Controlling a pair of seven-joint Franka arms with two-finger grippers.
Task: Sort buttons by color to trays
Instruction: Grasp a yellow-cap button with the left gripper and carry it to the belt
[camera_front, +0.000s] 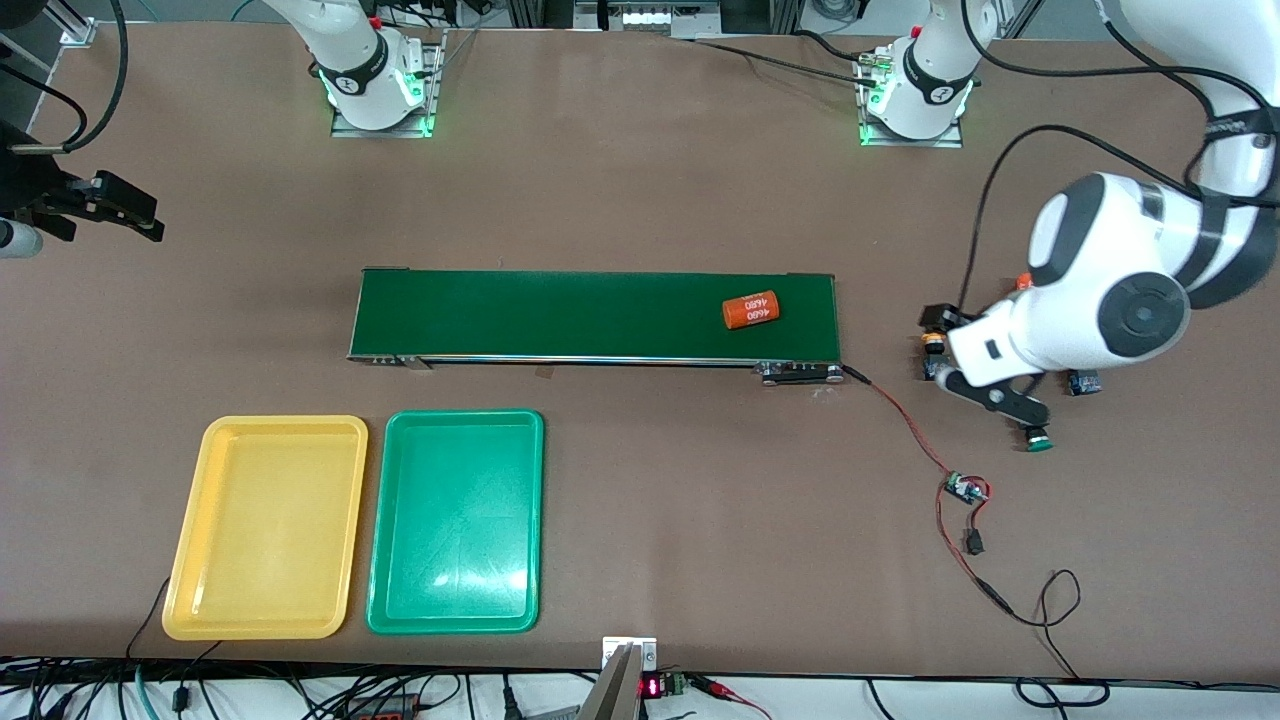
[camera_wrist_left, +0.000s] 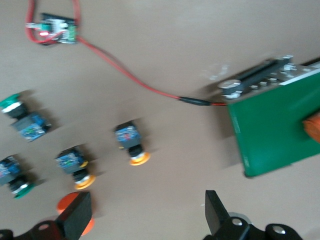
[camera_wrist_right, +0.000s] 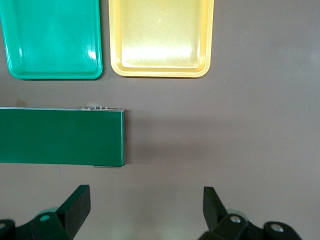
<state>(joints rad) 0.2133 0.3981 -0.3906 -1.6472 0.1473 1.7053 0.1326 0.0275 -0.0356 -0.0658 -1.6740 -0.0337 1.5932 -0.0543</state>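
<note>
Four buttons lie on the bare table past the conveyor's end, toward the left arm's end: two yellow-capped ones (camera_wrist_left: 131, 145) (camera_wrist_left: 75, 170) and two green-capped ones (camera_wrist_left: 22, 117) (camera_wrist_left: 14, 181). In the front view one green-capped button (camera_front: 1036, 440) shows below the left arm, which covers most of the others. My left gripper (camera_wrist_left: 147, 212) hangs open over the table beside them, holding nothing. The yellow tray (camera_front: 265, 527) and the green tray (camera_front: 455, 520) lie side by side, nearer the front camera than the conveyor. My right gripper (camera_front: 150, 218) waits open at the right arm's end.
A dark-green conveyor belt (camera_front: 560, 315) crosses the middle with an orange cylinder (camera_front: 750, 311) on it. Another orange cylinder (camera_wrist_left: 64, 206) lies by a left finger. A small circuit board (camera_front: 965, 489) with red wires lies nearer the front camera than the buttons.
</note>
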